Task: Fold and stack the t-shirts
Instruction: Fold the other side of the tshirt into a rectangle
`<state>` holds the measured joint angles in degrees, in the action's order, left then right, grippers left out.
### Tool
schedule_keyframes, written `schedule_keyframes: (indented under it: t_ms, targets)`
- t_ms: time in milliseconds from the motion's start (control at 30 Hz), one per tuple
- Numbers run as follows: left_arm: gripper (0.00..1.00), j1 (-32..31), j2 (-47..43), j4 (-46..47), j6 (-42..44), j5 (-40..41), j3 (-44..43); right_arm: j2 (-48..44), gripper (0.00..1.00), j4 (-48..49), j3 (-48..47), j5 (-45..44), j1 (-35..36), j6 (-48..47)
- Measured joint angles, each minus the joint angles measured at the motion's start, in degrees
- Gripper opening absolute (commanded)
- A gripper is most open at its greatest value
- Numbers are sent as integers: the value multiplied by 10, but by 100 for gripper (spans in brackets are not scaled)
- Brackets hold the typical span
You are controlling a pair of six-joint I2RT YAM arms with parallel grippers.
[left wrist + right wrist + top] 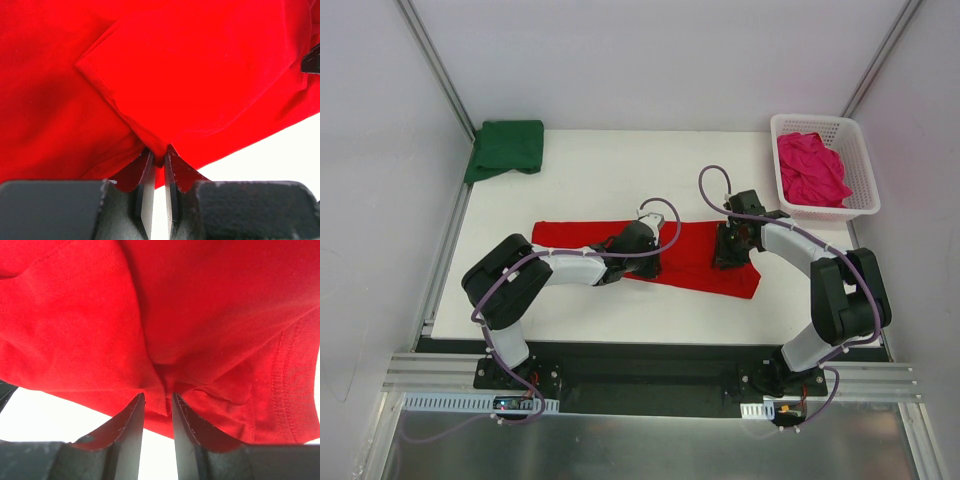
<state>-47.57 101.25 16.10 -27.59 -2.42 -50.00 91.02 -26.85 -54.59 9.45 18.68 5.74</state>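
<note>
Top external view first: a bright red soft cloth t-shirt (pixel 695 265) lies spread as a wide band across the middle of the white bench (pixel 620 170), and both arms are down on it. The left hand (pixel 648 266) sits near the middle of the shirt's near edge, and the right hand (pixel 730 252) is further right, not far from the shirt's end.

Left wrist view shows the fingers (pixel 145 190) nearly together with a pinch of red cloth caught between them, so that's a grip. Right wrist view is similar: fingers (pixel 129 427) a narrow gap apart, a fold of the red shirt sitting between the tips and creases running into it. Doesn't look held to me yet; the fingers are still part open.

My guess is this is a fold on the red shirt. To do it well I'd raise both pinches together at the same height, hold the cloth between them lightly taut so it doesn't sag, carry the edge straight over to meet the opposite edge, and only let go once it lies flat. Uneven lift means a skewed fold.

Count: three t-shirts. One is the red one, one is a dark green folded cloth t-shirt (pixel 507 148) at the far left corner, and one is a magenta-pink crumpled cloth t-shirt (pixel 810 170) inside the white plastic lattice basket (pixel 863 165). One basket, two hands.
</note>
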Motion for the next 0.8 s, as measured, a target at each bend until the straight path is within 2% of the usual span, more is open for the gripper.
schedule_keyframes:
  t_ms: [300,400,433,500,800]
  targets:
    - [10,0,0,0,0,0,0,0,24,5,8,14,0,0]
    - [10,0,0,0,0,0,0,2,16,6,10,20,0,0]
    - [10,0,0,0,0,0,0,2,8,6,10,21,0,0]
    - [10,0,0,0,0,0,0,3,1,7,10,24,0,-2]
    - [10,0,0,0,0,0,0,4,1,2,10,12,0,-3]
